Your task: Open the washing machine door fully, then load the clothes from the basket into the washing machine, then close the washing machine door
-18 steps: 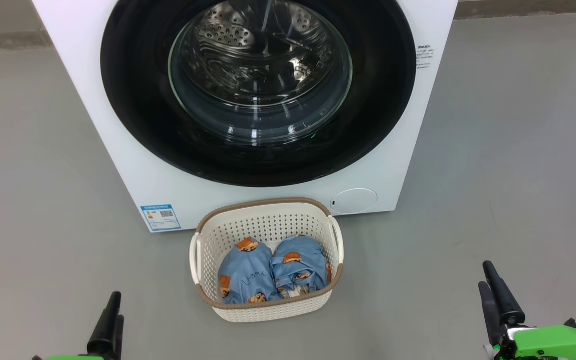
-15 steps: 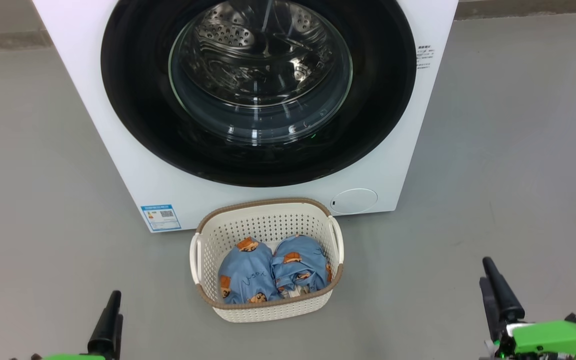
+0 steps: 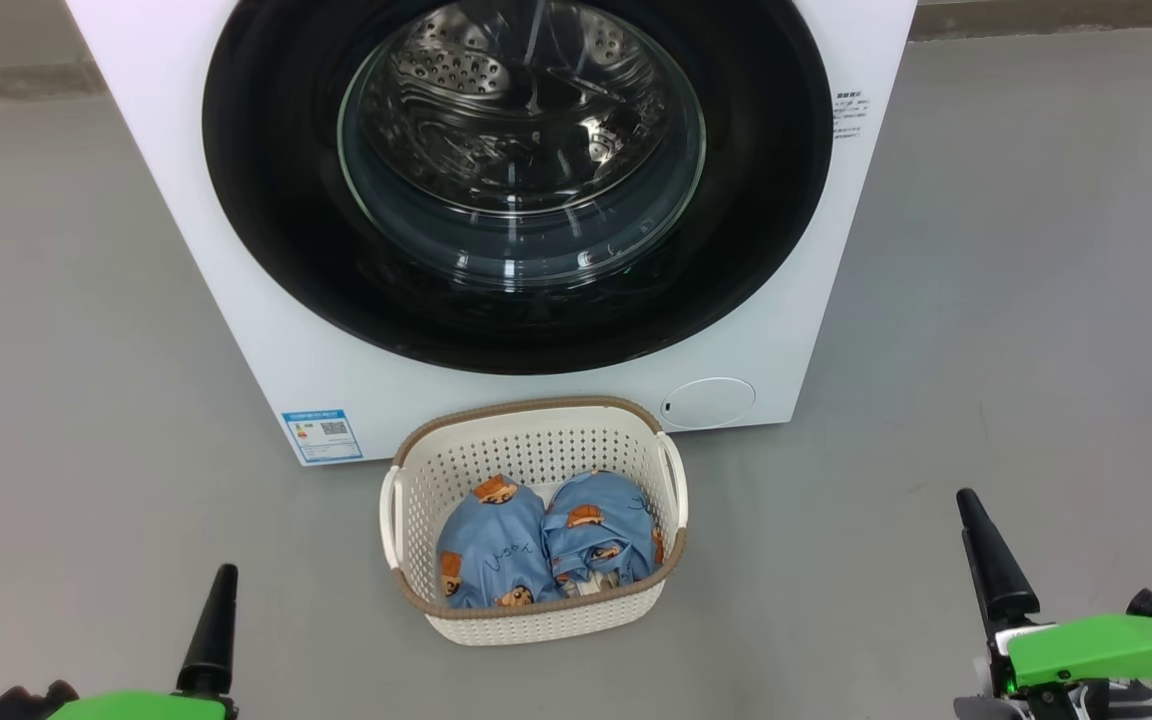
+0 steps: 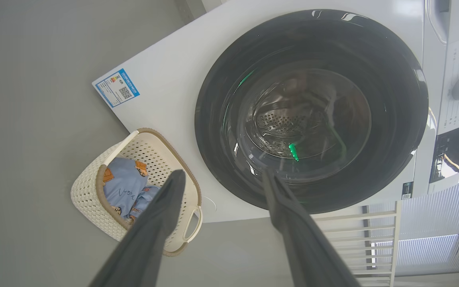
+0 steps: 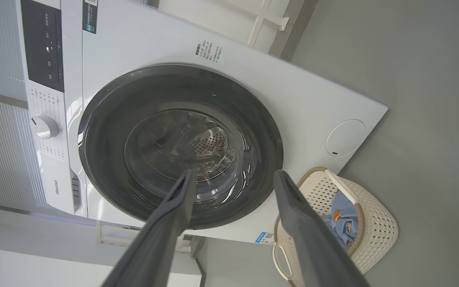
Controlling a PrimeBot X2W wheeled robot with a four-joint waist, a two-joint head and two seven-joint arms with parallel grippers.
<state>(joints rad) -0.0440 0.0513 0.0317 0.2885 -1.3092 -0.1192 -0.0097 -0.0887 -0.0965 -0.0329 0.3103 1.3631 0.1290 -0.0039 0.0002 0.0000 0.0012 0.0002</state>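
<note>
Right claw (image 3: 971,510), jaws spread wide and gripping nothing, has risen a little at the lower right of the head view over the past half second and has turned on its wrist. Left claw (image 3: 224,585), equally wide open and empty, has crept up only slightly at the lower left. Both hang over bare grey floor (image 3: 86,350), well apart from everything they are meant to handle.

Nothing else has shifted. The basket (image 3: 536,625) stands on the floor just in front of the washer (image 3: 376,400), centred between the two claws. The clothes (image 3: 496,550) lie in it as two blue bundles side by side. The door (image 3: 271,200) sits shut and flush against the washer's front, with the steel drum visible through its glass.

The small lift reads as the start of a reach, with the right arm apparently leading. The job is at its very beginning, since the door has yet to be opened and no clothes have been loaded. Each wrist view looks between open jaws at the black ring. Neither shows a handle or recess plainly, so where the door is to be gripped cannot be told.
</note>
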